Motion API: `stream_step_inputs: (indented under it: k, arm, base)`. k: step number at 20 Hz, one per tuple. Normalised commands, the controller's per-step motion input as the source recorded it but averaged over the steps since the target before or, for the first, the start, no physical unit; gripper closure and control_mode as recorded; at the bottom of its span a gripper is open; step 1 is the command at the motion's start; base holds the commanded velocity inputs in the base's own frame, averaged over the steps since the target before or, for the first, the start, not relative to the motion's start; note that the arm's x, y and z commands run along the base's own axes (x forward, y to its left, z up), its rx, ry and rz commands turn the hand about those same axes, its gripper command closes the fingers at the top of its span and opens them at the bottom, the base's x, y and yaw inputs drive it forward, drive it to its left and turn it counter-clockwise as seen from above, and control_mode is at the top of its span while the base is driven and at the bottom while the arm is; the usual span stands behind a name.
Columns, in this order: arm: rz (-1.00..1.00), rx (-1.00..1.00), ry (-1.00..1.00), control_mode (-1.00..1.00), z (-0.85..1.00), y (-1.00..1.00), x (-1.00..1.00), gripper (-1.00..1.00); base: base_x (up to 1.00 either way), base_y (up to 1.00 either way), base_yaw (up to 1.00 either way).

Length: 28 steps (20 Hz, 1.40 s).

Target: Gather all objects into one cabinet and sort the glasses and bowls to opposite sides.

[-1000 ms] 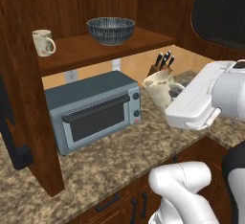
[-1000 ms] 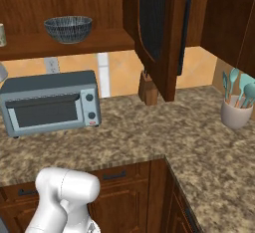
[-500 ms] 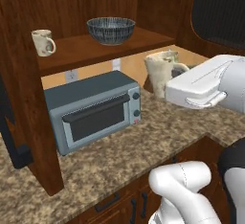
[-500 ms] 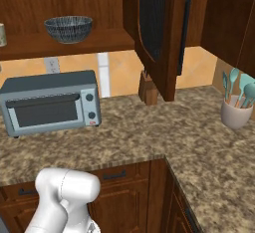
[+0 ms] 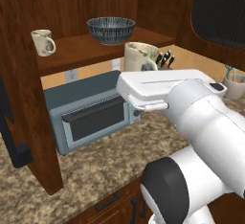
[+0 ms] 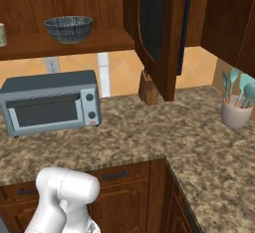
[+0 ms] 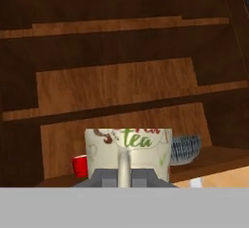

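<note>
At the front of the open cabinet (image 5: 28, 122) we are carrying a cream mug (image 5: 139, 56), with the gripper (image 7: 124, 173) clamped together on its handle; in the hand view the mug sits squarely before the fingertips, green lettering reading "tea" on its side. In the left base view the mug rides just above the end of the white arm, near the right end of the shelf, not yet over the wood.

We judge this to be the gathering step: bringing this mug into the cabinet to join the others. The shelf already holds a second cream mug (image 5: 43, 42) far to the left and the dark ribbed bowl (image 5: 111, 29) toward the middle-right, well apart from each other. In the hand view a small red mug (image 7: 80, 165) shows low at the left of the held mug, and the bowl peeks out at its right.

Next, we think, the mug must go to the left, past the bowl, to be set down on the mug side. The bowl stands between the carried mug and that side, so the path calls for clearance above or in front of its rim.

On the counter to the far right a beige utensil pot (image 6: 236, 113) holds teal utensils. A grey toaster oven (image 6: 50, 102) sits under the shelf.
</note>
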Motion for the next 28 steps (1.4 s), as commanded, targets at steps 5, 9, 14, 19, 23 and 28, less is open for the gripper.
stream_step_inputs:
  k: [5,9,14,19,23,28]
  arm:
    - [0.10,0.00,0.21,-1.00,0.00,0.15,0.22,1.00]
    - [0.34,-0.01,0.21,-1.00,0.00,0.00,0.21,1.00]
    - [0.29,0.00,0.04,-1.00,0.00,0.00,0.26,1.00]
    - [0.10,-0.05,-0.01,-1.00,-0.02,0.09,0.49,1.00]
    - [0.01,-0.12,-0.10,-1.00,-0.07,0.28,0.58,1.00]
    - [0.00,-0.03,-0.28,-1.00,0.00,0.51,0.52,1.00]
  base:
    - [0.00,0.00,0.00]
    - [0.00,0.00,0.00]
    - [0.00,0.00,0.00]
    - [0.00,0.00,0.00]
    - [0.00,0.00,0.00]
    - [0.00,0.00,0.00]
